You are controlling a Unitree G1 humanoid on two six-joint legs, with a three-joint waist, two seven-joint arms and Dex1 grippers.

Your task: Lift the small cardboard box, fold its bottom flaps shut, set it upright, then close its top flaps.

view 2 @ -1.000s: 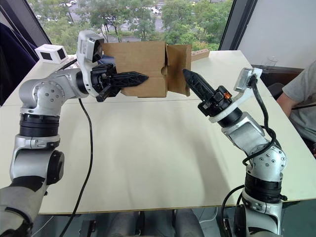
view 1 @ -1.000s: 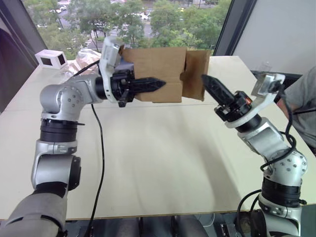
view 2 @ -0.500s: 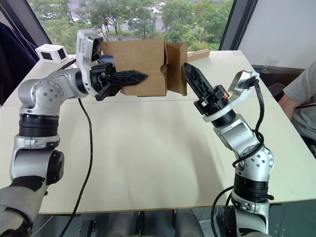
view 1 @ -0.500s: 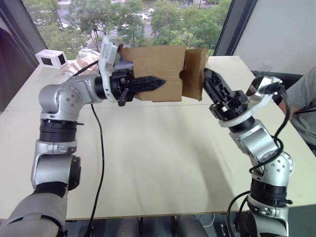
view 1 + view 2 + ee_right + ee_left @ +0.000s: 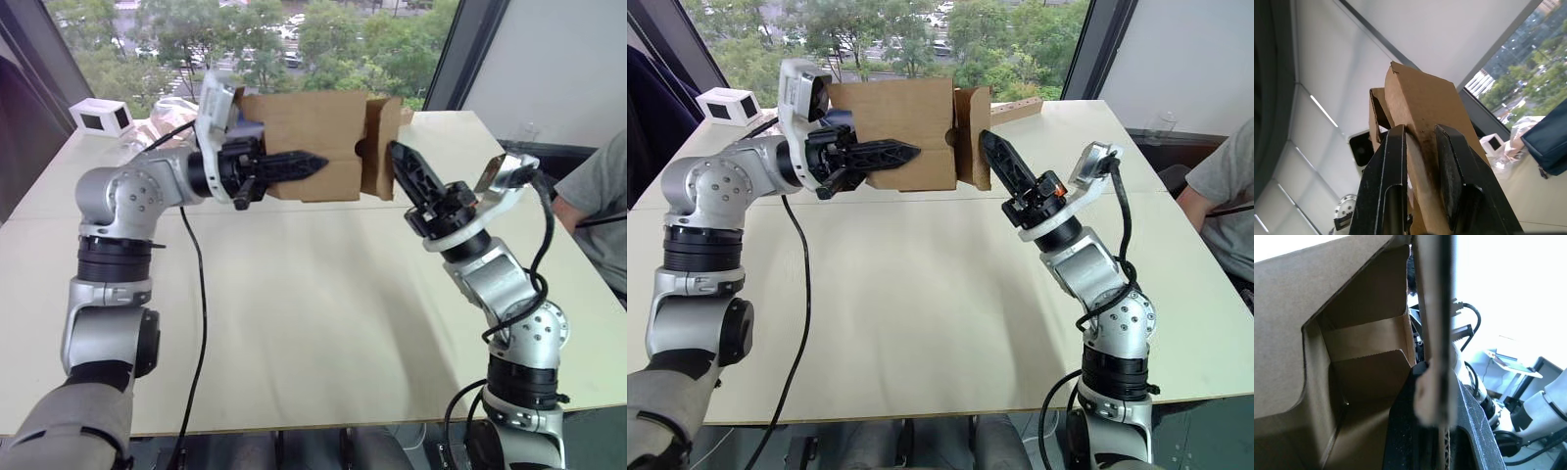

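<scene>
The small cardboard box (image 5: 313, 137) hangs on its side above the far part of the table. My left gripper (image 5: 315, 164) is shut on its front wall, with one finger inside the open left end, as the left wrist view shows at the fingers (image 5: 1415, 431). At the box's right end a bottom flap (image 5: 378, 147) stands nearly edge-on to me. My right gripper (image 5: 397, 157) reaches up to that flap. In the right wrist view the flap (image 5: 1420, 103) runs between the two fingers (image 5: 1393, 161), which close on it.
A small white box (image 5: 101, 116) and clear plastic wrapping (image 5: 167, 110) lie at the table's far left. A person's grey sleeve (image 5: 598, 196) shows at the right edge. A black cable (image 5: 196, 294) hangs from my left arm over the pale table (image 5: 313, 323).
My right gripper has moved left onto the right-end flap. That flap has swung a little closer to edge-on. The left gripper and box have held still.
</scene>
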